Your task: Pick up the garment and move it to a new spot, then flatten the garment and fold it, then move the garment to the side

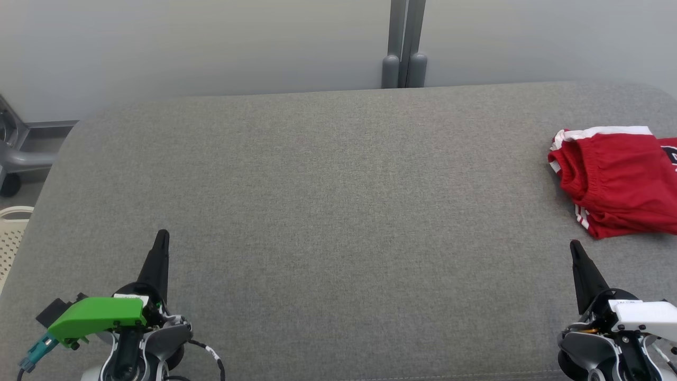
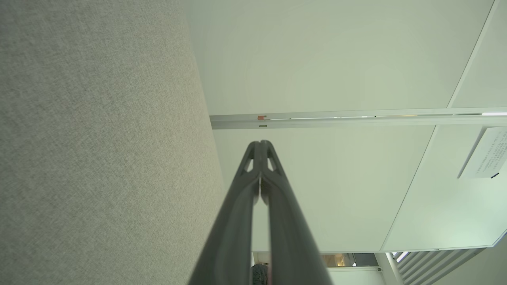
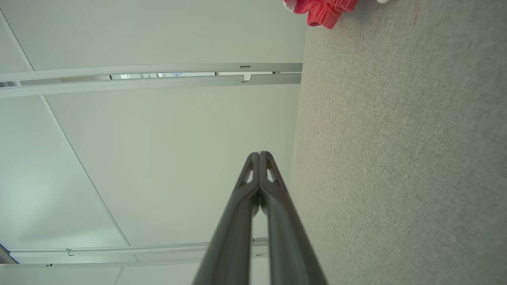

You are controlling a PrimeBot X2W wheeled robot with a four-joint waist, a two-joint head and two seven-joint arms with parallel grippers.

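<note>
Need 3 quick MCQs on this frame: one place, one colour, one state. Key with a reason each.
1. Where on the grey surface does the garment lie?
A. centre
B. right edge
C. near left corner

2. Garment's main colour?
A. red, white trim
B. blue
C. black

3. How are the left tool and right tool?
A. both open
B. right shut on garment
C. both shut, empty

Key: 1 B, it sits at the head view's right edge. 2 A, red cloth with white stripes. 3 C, fingertips meet in both wrist views, nothing between.
</note>
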